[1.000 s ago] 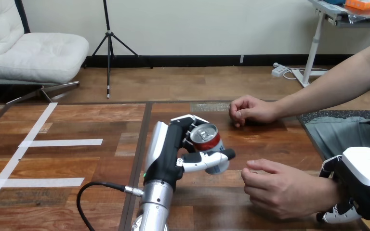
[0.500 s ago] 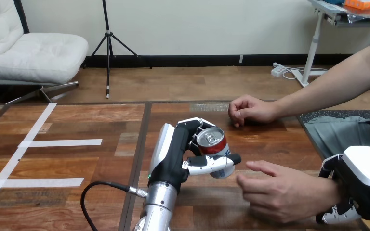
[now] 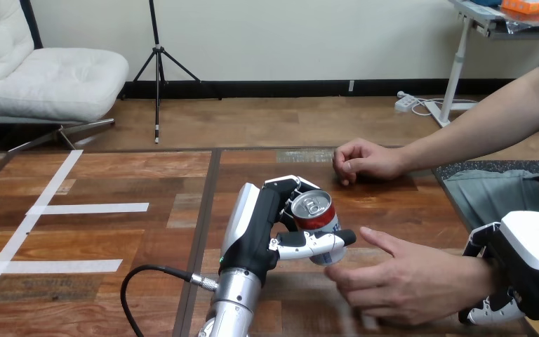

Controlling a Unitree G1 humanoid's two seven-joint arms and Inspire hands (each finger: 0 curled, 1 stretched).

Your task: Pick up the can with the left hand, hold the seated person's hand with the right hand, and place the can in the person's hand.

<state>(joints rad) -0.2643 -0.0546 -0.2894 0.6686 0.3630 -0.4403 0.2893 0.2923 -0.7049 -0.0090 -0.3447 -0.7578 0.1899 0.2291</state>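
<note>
Over the wooden table (image 3: 147, 179), the robot's left hand (image 3: 261, 228) is wrapped around the can (image 3: 316, 216), right beside the person's hand (image 3: 403, 281). The right hand (image 3: 533, 256) sits at that wrist; I cannot tell if it grips. The can is not handed over yet.

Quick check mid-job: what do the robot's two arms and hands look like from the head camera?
Left hand: black body, white shell along its back, black-and-white fingers, on a silver forearm with a black cable plugged in. Right hand: black with a rounded white shell.
</note>
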